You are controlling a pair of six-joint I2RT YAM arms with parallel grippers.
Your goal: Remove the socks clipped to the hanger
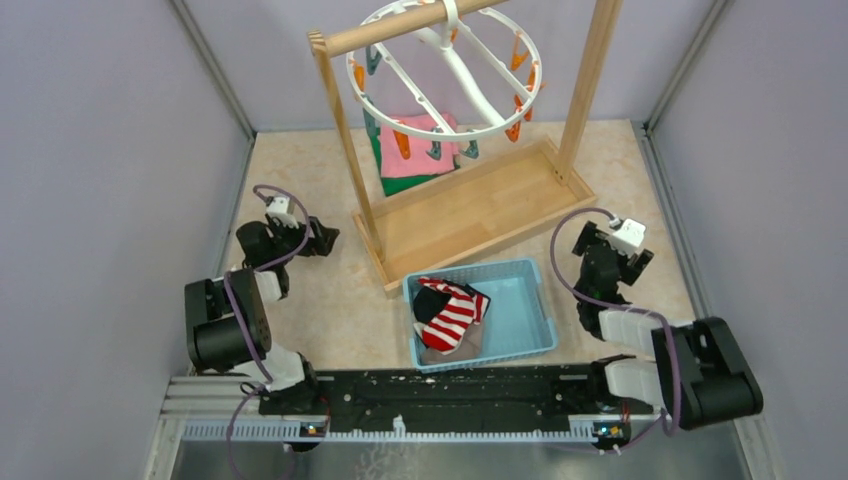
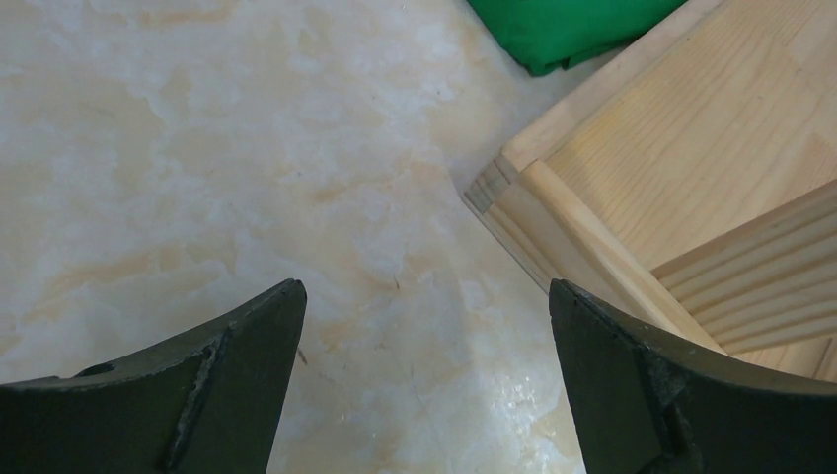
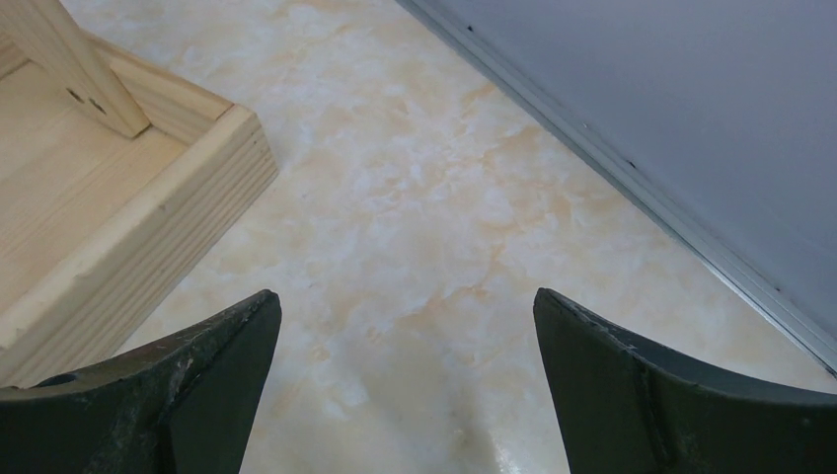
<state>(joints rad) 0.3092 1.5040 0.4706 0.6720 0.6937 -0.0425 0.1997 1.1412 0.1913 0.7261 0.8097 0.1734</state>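
Note:
The round white hanger point(image 1: 445, 70) with orange and grey-green clips hangs from the rod of the wooden stand point(image 1: 480, 205). A pink cloth point(image 1: 425, 150) and a green cloth lie on the table behind the stand's base; the green one shows in the left wrist view point(image 2: 572, 30). A red-and-white striped sock point(image 1: 450, 315) lies in the blue basket point(image 1: 530, 310). My left gripper point(image 1: 325, 238) is open and empty, low over the table left of the stand's base; it shows in its own view point(image 2: 424, 296). My right gripper point(image 1: 632, 237) is open and empty right of the stand point(image 3: 407, 301).
The stand's base corner point(image 2: 632, 217) lies just right of my left gripper. Its other corner point(image 3: 148, 197) lies left of my right gripper. Grey walls point(image 3: 671, 109) enclose the table on three sides. The marble tabletop point(image 1: 300, 310) spreads around the basket.

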